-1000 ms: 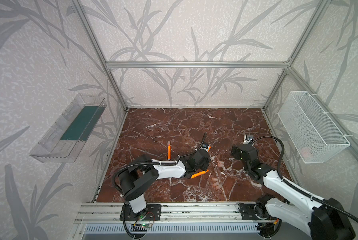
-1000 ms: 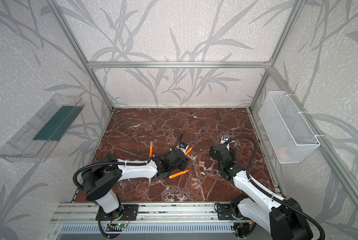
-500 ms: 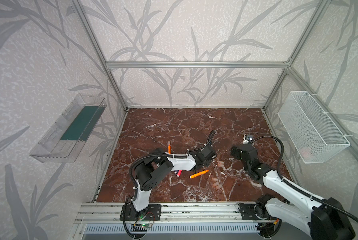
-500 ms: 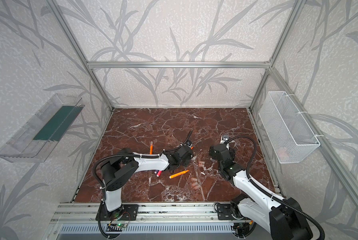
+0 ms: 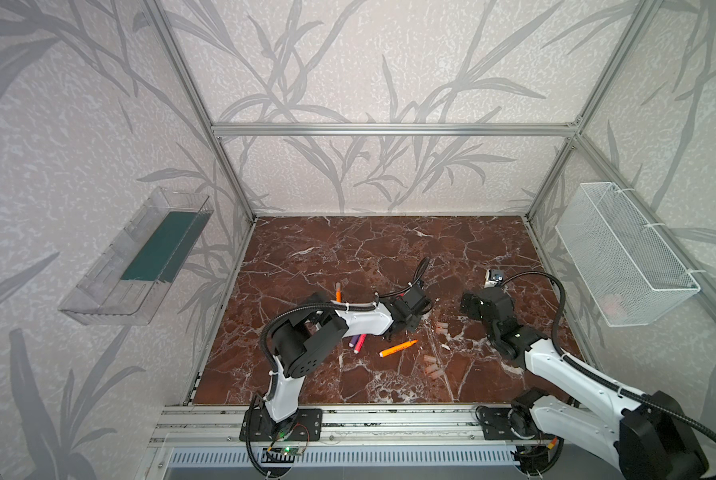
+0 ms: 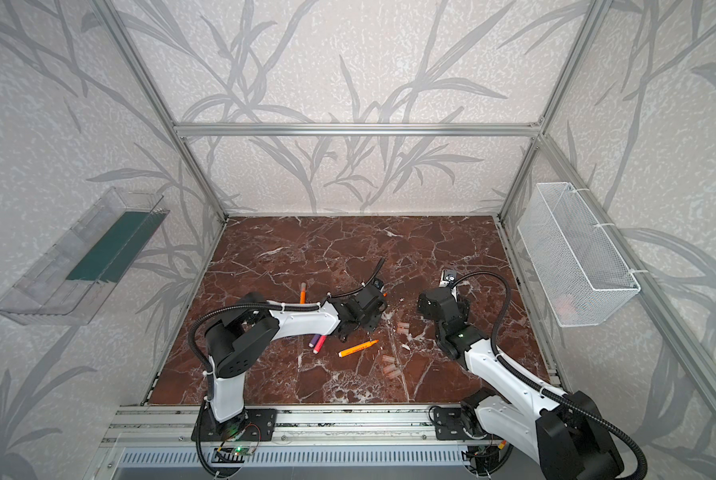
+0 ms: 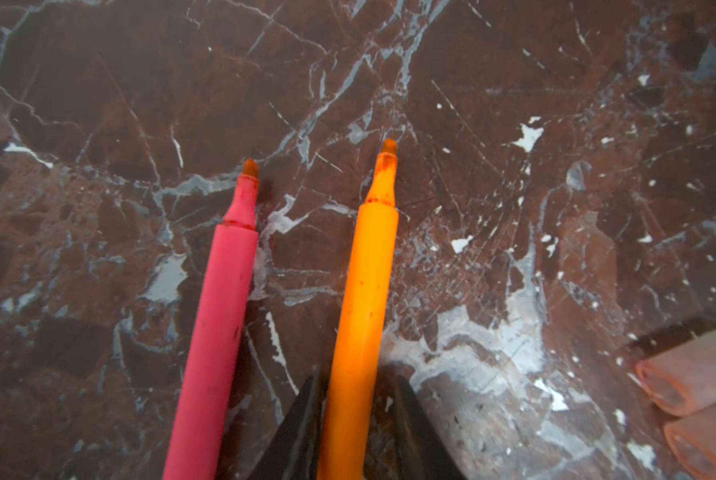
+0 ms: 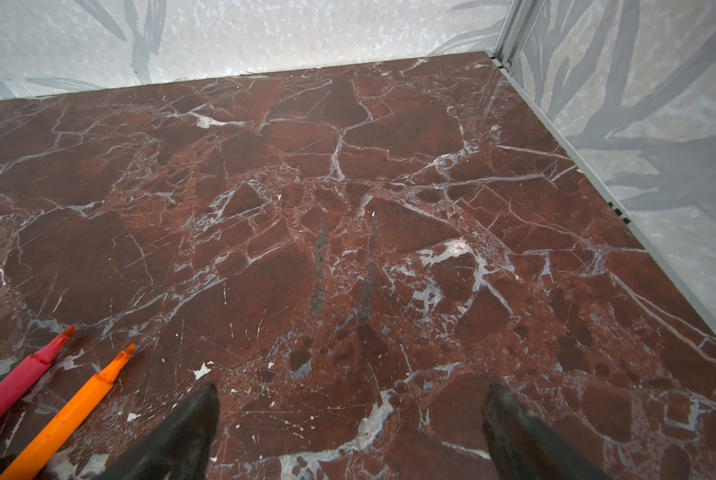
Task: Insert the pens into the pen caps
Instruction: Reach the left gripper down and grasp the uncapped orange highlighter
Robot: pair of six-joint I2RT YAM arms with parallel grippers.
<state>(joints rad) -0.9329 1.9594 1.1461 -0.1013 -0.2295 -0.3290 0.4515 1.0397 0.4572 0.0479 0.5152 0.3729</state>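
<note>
Left pincer (image 7: 356, 372) of mine straddles an orange pen (image 7: 364, 291), with a black finger close on either side of the barrel. Whether they are pinching it, I cannot tell. My right pincer (image 8: 352, 390) gapes wide above bare stone with nothing between its fingers.

Everything lies on the red-brown marble table (image 5: 348, 249). A red-pink pen (image 7: 219, 316) lies just beside the orange pen, both tips bare and pointing the same way. In a top view a second orange pen (image 5: 398, 348) lies loose nearer the front. A purple pen (image 5: 352, 341) and a second red-pink pen (image 5: 359, 346) poke out from under my left arm, and a third orange pen (image 5: 338, 293) shows on that arm's far side.

Smallest are the pen caps: a pair (image 5: 441, 328) between my two pincers and three (image 5: 431, 368) nearer the front.
</note>
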